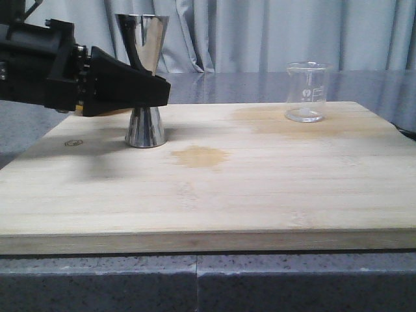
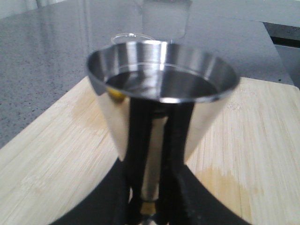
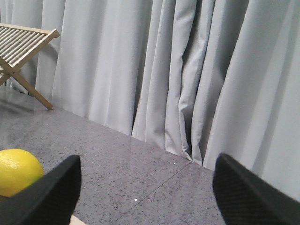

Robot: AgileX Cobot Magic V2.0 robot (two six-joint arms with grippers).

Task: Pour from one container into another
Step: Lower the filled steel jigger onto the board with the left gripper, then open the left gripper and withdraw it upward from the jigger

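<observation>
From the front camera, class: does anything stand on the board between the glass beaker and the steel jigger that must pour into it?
Nothing visible does. Only bare board with a damp stain lies between the beaker and the jigger, whose waist the left gripper flanks.

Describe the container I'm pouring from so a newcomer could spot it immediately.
Start at the large bamboo board covering the grey counter, then look to its left side. There is a shiny steel jigger, held at its waist by my left gripper. Unlike the small clear glass beaker far right, it is opaque and narrow-waisted.
</observation>
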